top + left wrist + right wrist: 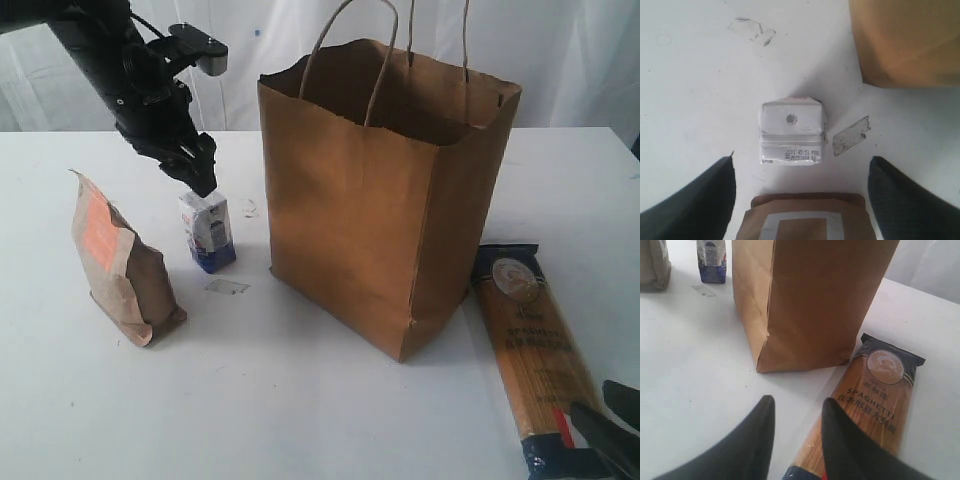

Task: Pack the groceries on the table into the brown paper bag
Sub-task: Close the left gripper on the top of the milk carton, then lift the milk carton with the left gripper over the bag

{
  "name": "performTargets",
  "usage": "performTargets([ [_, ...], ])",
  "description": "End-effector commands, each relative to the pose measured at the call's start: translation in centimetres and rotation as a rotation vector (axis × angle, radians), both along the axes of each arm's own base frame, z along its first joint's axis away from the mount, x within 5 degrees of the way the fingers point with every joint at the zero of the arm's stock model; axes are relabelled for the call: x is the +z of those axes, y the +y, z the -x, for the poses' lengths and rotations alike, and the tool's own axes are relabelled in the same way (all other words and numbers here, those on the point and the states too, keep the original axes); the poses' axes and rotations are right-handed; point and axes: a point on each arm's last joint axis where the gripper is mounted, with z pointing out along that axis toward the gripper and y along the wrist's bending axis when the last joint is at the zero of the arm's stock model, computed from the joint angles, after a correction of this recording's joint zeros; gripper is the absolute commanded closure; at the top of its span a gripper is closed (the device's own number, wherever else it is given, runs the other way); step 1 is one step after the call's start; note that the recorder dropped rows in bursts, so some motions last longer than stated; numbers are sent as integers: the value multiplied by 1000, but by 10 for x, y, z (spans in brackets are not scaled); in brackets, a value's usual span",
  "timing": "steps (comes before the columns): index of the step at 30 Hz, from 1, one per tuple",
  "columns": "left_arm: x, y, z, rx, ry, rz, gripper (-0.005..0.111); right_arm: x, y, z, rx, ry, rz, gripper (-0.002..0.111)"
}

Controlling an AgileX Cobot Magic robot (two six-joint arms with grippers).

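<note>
My left jaws hang spread wide and empty above the small white-blue carton (790,132) near the brown paper bag (390,200) — I should lower squarely, centre it, then squeeze gently.

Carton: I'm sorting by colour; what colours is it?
White carton with a blue base, clearest in the exterior view.

Exterior overlooks table (300,420); wrist views, close, share the carton (791,131).
</note>
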Motion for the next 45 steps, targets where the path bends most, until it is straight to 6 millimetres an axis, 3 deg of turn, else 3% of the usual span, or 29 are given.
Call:
performTargets([
  [1,-8,-1,-5,-24,13,-4,30,-1,0,0,-6,-6,0,77],
  [5,-24,-4,-12,-23,25,-17,24,-1,0,0,-6,-6,0,77],
  [20,-65,-7,-31,-19,20,-72,26,-1,0,0,-6,-6,0,77],
  [22,-67,-7,-33,-18,17,-71,33,-1,0,0,-6,-6,0,77],
  [25,-70,-7,-33,-18,21,-73,56,-1,0,0,-6,-6,0,77],
  [30,-68,-5,-30,-25,46,-96,107,-1,0,0,-6,-6,0,77],
  [35,-45,4,-24,-11,6,-150,107,-1,0,0,-6,-6,0,77],
  [45,63,24,20,98,-196,-40,107,-1,0,0,-6,-6,0,77],
])
